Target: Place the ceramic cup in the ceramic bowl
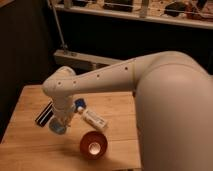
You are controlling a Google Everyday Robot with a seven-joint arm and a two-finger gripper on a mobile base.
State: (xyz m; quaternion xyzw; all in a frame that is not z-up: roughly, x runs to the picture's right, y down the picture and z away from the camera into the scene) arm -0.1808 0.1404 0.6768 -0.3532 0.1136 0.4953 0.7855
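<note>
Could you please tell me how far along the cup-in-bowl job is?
The reach looks done: the gripper is on the ceramic cup, left of the ceramic bowl. In hand: it is shut on the cup, now lifted off the table. Left: carrying it into the empty bowl.

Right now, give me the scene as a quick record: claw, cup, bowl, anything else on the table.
claw: shut on the ceramic cup, pointing down, table's left side
ceramic cup: light blue, held above the wooden table
ceramic bowl: reddish-brown, upright, right of the cup, apart from it
other: white bottle lying behind the bowl; flat dark piece left of the claw
task: cup not yet in bowl
</note>
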